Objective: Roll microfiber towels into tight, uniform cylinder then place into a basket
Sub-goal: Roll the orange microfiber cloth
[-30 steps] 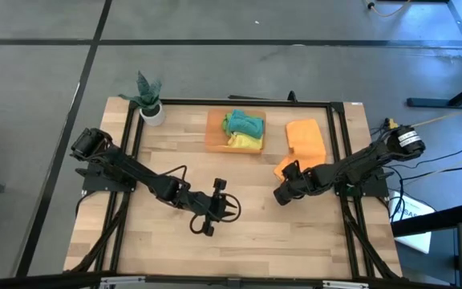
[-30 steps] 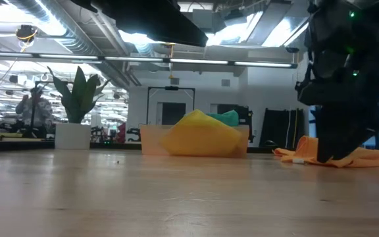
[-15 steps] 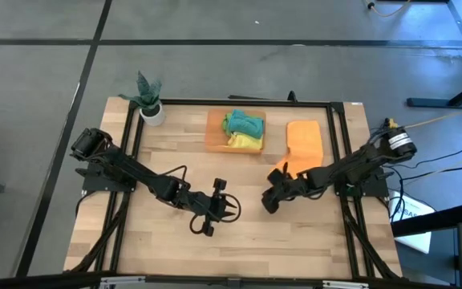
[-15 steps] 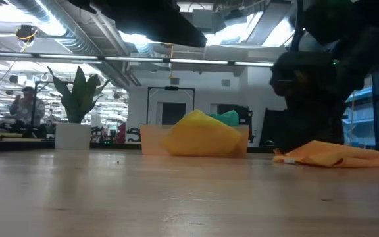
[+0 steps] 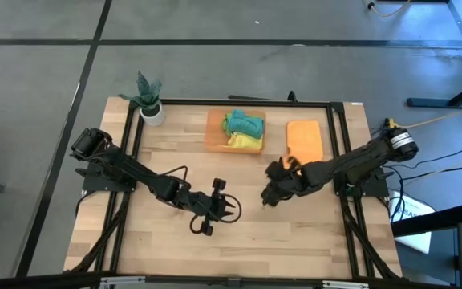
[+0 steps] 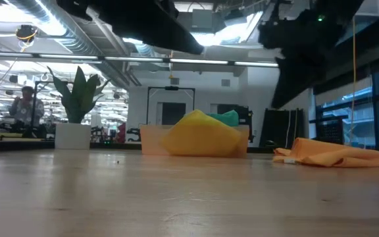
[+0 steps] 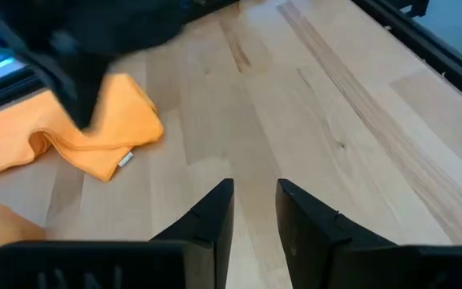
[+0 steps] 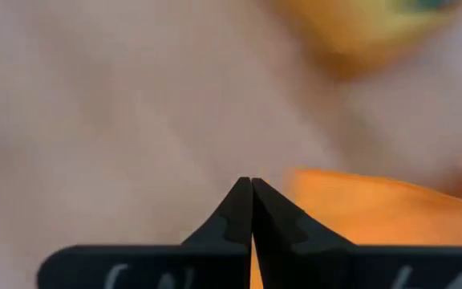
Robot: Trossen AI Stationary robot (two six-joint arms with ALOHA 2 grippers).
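An orange towel lies loosely folded on the table, right of the basket; its white tag shows in the low view. The basket holds a green-teal towel and a yellow one. My right gripper is shut on nothing, its fingertips together. It hangs raised above the table, just left of the orange towel's near end. My left gripper waits open mid-table, with bare wood between its fingers.
A small white pot with a green plant stands at the far left corner. A black frame runs round the tabletop. Bare wood lies along the near side. A person sits far off in the room behind.
My right gripper has risen from the orange towel's near end and gone toward the table's left edge, rolling as it went. The towel has stayed lying on the table; the hump at its near end has settled flatter.
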